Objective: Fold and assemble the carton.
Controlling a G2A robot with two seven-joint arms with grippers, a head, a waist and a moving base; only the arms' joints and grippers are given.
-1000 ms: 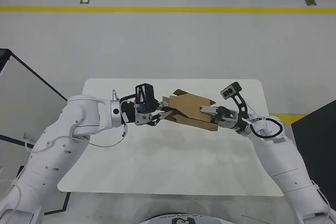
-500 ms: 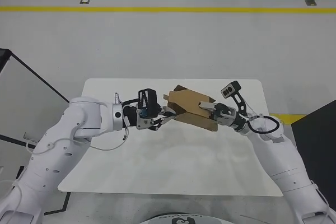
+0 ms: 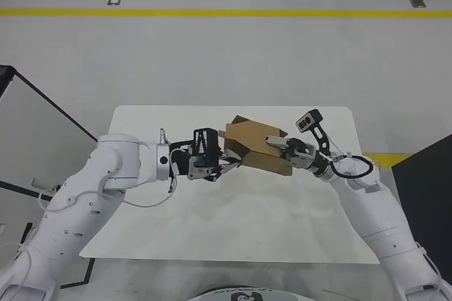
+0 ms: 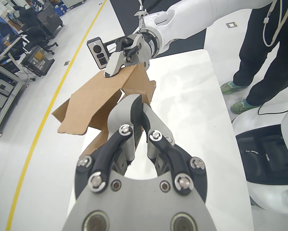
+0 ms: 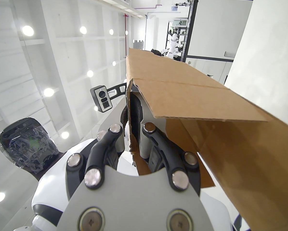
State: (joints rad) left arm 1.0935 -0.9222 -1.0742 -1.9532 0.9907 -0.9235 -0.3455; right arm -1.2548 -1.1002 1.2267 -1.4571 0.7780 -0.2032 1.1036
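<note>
A brown carton (image 3: 255,143), partly opened with loose flaps, is held above the white table (image 3: 233,226) between both arms. My left gripper (image 3: 230,159) is shut on a flap at the carton's left end; in the left wrist view its fingers (image 4: 137,104) pinch the carton (image 4: 95,102) edge. My right gripper (image 3: 274,143) is shut on the carton's right edge. The right wrist view looks up along the carton (image 5: 206,111), with a cardboard wall clamped between my right gripper (image 5: 134,111) fingers. The right gripper (image 4: 115,69) also shows in the left wrist view, clamped on the top panel.
The table's front edge (image 4: 221,92) has a person's legs (image 4: 262,56) standing just beyond it. A black-framed panel (image 3: 15,98) stands left of the table. A yellow floor line (image 3: 226,12) runs behind.
My left gripper has moved right, pushing its end of the carton toward the right gripper. The carton has kept about the same shape. The right gripper shifted slightly back.
</note>
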